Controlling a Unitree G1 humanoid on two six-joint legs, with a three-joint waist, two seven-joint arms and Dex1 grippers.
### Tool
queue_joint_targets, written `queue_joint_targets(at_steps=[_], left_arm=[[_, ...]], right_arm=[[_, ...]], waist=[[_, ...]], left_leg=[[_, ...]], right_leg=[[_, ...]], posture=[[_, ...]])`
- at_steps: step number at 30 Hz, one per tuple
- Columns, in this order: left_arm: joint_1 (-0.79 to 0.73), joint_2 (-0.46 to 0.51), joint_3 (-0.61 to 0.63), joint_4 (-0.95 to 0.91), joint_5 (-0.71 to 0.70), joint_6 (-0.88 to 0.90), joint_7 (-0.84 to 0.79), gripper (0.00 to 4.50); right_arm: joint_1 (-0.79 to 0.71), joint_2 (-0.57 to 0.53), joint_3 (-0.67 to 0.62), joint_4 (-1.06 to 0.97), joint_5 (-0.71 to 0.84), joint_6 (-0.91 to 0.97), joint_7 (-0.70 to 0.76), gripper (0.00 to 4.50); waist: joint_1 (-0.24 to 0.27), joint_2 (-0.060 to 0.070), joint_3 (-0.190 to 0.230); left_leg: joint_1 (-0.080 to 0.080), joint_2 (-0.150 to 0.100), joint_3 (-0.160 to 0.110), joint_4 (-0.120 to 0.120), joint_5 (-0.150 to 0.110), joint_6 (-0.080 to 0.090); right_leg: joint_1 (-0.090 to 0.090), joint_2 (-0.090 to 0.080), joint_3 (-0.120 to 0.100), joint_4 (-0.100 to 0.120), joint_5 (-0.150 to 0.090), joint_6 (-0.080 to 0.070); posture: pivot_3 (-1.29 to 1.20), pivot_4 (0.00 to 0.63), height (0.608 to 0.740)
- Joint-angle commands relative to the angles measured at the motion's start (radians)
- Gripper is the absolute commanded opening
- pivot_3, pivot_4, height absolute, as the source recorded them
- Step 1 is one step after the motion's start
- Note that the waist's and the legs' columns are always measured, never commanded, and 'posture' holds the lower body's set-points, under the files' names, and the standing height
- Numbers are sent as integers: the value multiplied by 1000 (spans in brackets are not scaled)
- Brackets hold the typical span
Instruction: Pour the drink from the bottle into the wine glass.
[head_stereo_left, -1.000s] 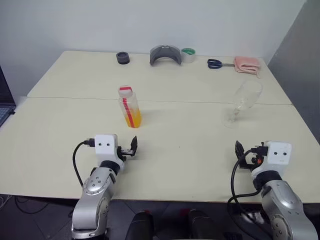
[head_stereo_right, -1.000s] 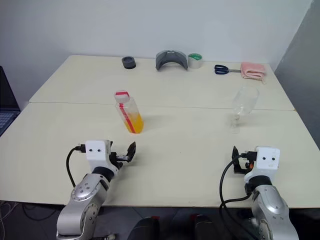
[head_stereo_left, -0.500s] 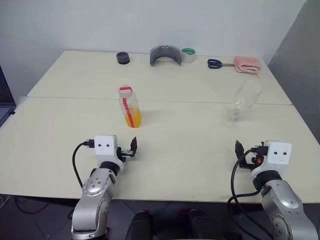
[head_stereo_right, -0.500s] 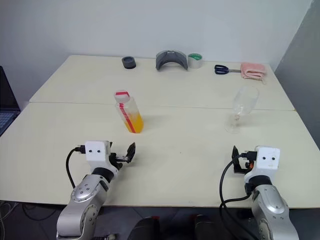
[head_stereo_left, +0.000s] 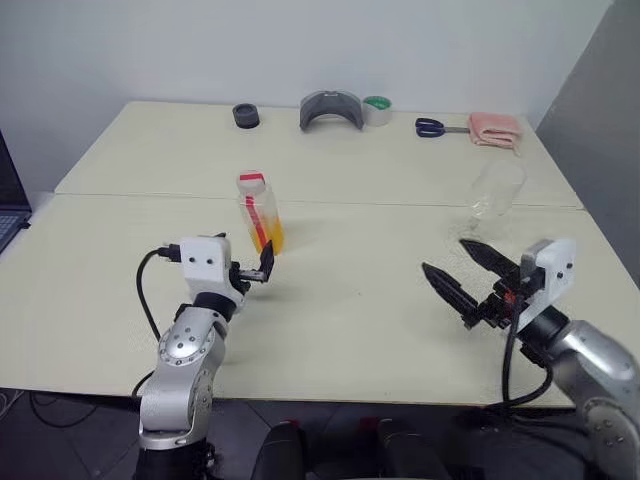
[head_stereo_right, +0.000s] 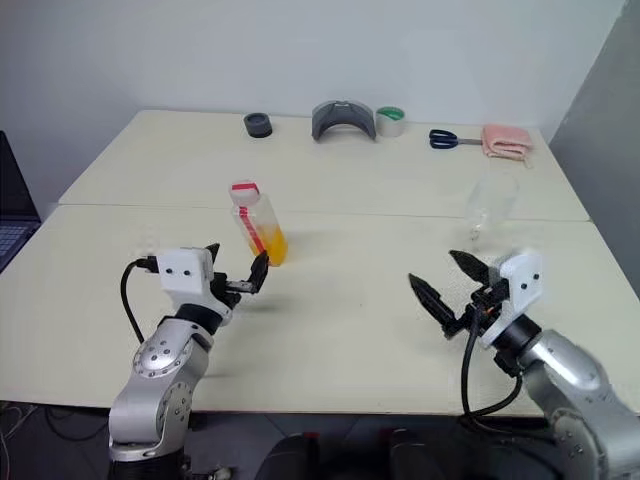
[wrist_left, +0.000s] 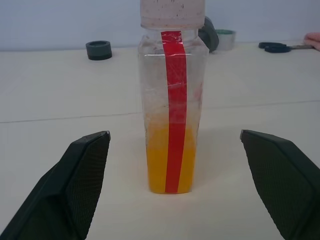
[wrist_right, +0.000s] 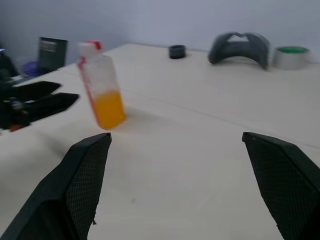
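The bottle (head_stereo_left: 259, 212) stands upright on the table (head_stereo_left: 360, 300), left of centre, with a red-banded white cap and a red strip down its side. The drink (wrist_left: 159, 162) fills its lower third. My left gripper (head_stereo_left: 262, 268) hovers open just short of the bottle, level with it, and its fingers (wrist_left: 85, 170) stand wide on either side in the left wrist view. The wine glass (head_stereo_right: 490, 205) stands upright at the right. My right gripper (head_stereo_left: 462, 275) is open in front of the glass, raised off the table and turned toward the bottle (wrist_right: 102, 92).
Along the far edge lie a black ring (head_stereo_left: 245, 115), a grey curved object (head_stereo_left: 329, 108), a roll of tape (head_stereo_left: 376, 108), scissors (head_stereo_left: 432, 127) and a pink cloth (head_stereo_left: 494, 128). A laptop (head_stereo_left: 8, 205) sits at the left edge. A seam crosses the table behind the bottle.
My right gripper has lifted off the table's front edge and swung left, now pointing across the table. My left gripper has risen and come closer to the bottle. Bottle and glass have not moved.
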Motion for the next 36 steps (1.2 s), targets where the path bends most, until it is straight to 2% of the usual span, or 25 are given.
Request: queue_joint_targets(at_steps=[1,5,10,20,36], left_arm=[[-15,0,5,-14,-11,-18,-6,4492],[-33,-9,5,-5,-11,-18,3,4492],[-58,-16,9,5,-12,-11,16,4492],[-135,-46,-11,50,1,-16,49,4492],[-304,-27,-11,306,24,-138,12,4492]], right_arm=[[-61,-61,-42,-1,149,29,48,4500],[-88,-141,-42,18,214,29,108,4500],[-107,-183,-29,45,230,11,123,4500],[-100,-187,-3,38,211,-6,104,4500],[-91,-220,-31,49,215,-7,90,4500]], waist=[[0,0,0],[1,-1,1],[1,-1,1],[3,-2,1],[3,-2,1]], left_leg=[[0,0,0,0,0,0],[-1,0,-1,0,0,0],[0,0,0,0,0,0],[-1,0,0,1,0,0],[-1,0,-1,0,0,0]], right_leg=[[0,0,0,0,0,0],[0,0,0,0,0,0],[0,0,0,0,0,0],[0,0,0,0,0,1],[0,0,0,0,1,1]], posture=[[0,150,740],[0,150,740],[0,150,740],[0,150,740],[0,150,740]])
